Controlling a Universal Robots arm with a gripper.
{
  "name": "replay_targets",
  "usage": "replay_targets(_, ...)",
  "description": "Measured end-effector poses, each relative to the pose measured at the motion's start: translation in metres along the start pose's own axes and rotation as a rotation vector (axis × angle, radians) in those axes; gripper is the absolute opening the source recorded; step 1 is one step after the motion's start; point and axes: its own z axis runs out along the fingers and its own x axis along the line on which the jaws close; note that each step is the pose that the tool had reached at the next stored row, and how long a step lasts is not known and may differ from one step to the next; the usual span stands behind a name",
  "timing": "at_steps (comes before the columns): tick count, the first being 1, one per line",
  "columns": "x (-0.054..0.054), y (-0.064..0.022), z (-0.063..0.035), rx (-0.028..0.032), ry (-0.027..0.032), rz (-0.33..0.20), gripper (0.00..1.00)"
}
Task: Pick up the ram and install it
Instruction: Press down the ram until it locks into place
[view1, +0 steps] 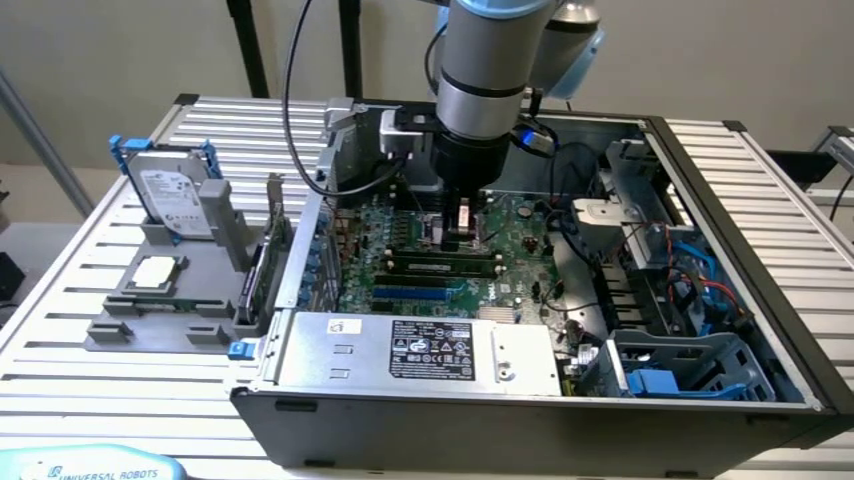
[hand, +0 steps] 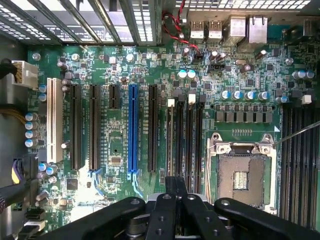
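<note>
In the exterior view the ram (view1: 435, 263), a long green stick with dark chips, lies along the black memory slots (view1: 441, 272) in the middle of the motherboard. My gripper (view1: 461, 238) hangs straight down over that stick's middle, fingers shut together with nothing between them; I cannot tell whether they touch it. The wrist view looks down on the board, with the shut fingertips (hand: 176, 184) directly over the memory slots (hand: 186, 140) beside the open processor socket (hand: 240, 171).
The open computer case (view1: 747, 330) walls in the board. A silver power supply (view1: 414, 346) sits at its front, with cables and drive bays (view1: 667, 300) at the exterior view's right. Outside on the left stand a hard drive (view1: 174, 188), a processor chip (view1: 154, 270) and an upright expansion card (view1: 274, 255).
</note>
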Motion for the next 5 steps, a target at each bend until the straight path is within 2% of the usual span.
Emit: replay_targets(5, 0.0000, 0.0000, -0.0001, -0.0002, -0.0001, 0.000, 0.11)
